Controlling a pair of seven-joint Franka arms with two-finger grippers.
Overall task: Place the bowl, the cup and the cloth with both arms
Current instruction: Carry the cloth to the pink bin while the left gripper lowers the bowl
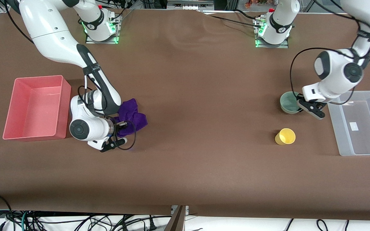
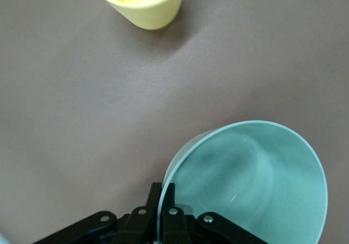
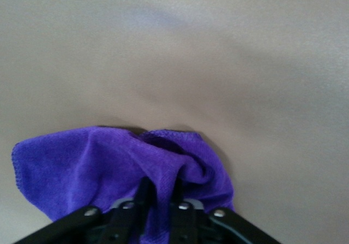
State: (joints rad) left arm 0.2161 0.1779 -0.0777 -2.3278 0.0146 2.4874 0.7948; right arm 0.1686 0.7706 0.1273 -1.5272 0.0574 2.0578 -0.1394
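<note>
The pale green bowl (image 1: 288, 102) is near the left arm's end of the table. My left gripper (image 1: 301, 107) is shut on its rim, one finger inside and one outside. In the left wrist view the bowl (image 2: 256, 178) is tilted in the gripper (image 2: 162, 192). The yellow cup (image 1: 285, 136) stands upright on the table, nearer to the front camera than the bowl, and also shows in the left wrist view (image 2: 147, 4). My right gripper (image 1: 120, 125) is closing on a fold of the purple cloth (image 1: 134, 115), low over the table. The right wrist view shows the cloth (image 3: 109, 162) bunched in the gripper (image 3: 160, 192).
A pink bin (image 1: 9, 110) stands at the right arm's end of the table, beside the right gripper. A clear plastic bin (image 1: 336, 126) stands at the left arm's end, beside the bowl and cup. The brown table top lies between them.
</note>
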